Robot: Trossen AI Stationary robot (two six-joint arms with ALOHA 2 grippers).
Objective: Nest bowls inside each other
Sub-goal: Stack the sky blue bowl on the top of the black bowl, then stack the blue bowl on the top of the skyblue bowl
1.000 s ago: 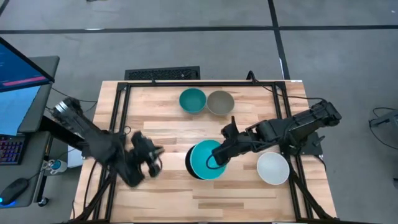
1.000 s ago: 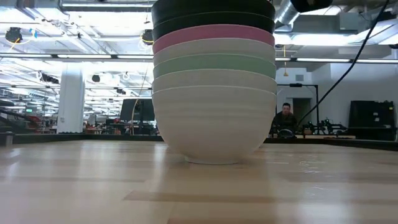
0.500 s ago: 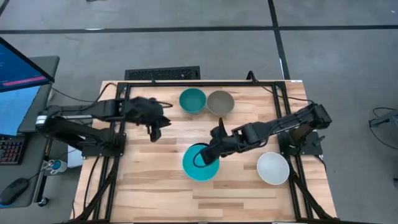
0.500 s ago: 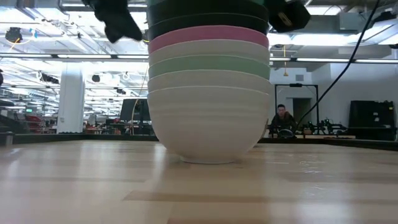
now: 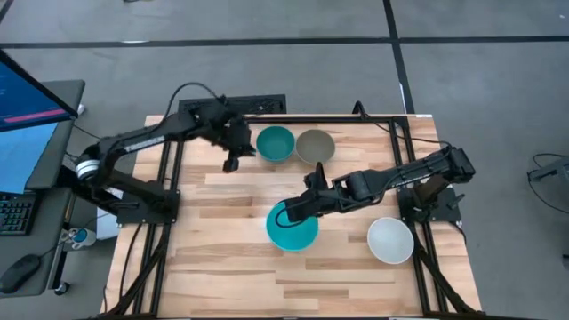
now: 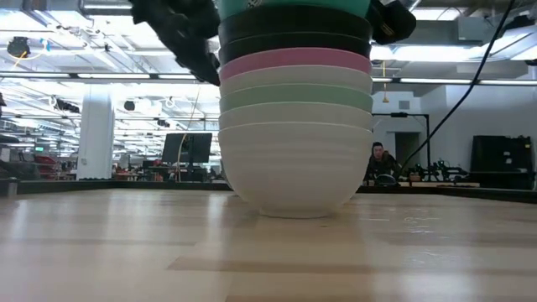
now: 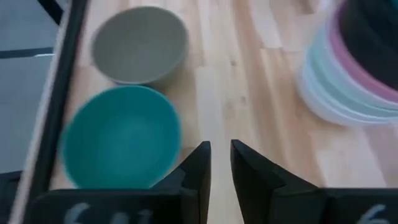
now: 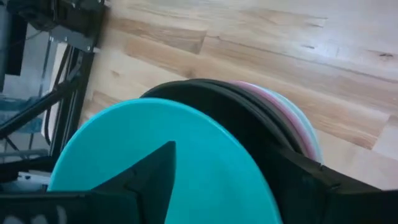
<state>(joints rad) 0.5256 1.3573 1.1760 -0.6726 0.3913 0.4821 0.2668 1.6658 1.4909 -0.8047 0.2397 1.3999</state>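
Since a second ago our left gripper (image 5: pixel 233 160) has swung up the table to the teal bowl (image 5: pixel 275 143), fingers nearly closed and empty. Our right gripper (image 5: pixel 296 210) (jaws spread) sits over the stack (image 5: pixel 292 230), its cyan bowl released on top.

Left arm stretches toward the table's far edge, its gripper (image 5: pixel 233 160) pointing down with fingers (image 7: pixel 198 163) nearly together, holding nothing. Right arm reaches across to mid-table, its gripper (image 5: pixel 286 214) high with fingers (image 8: pixel 152 171) spread wide.
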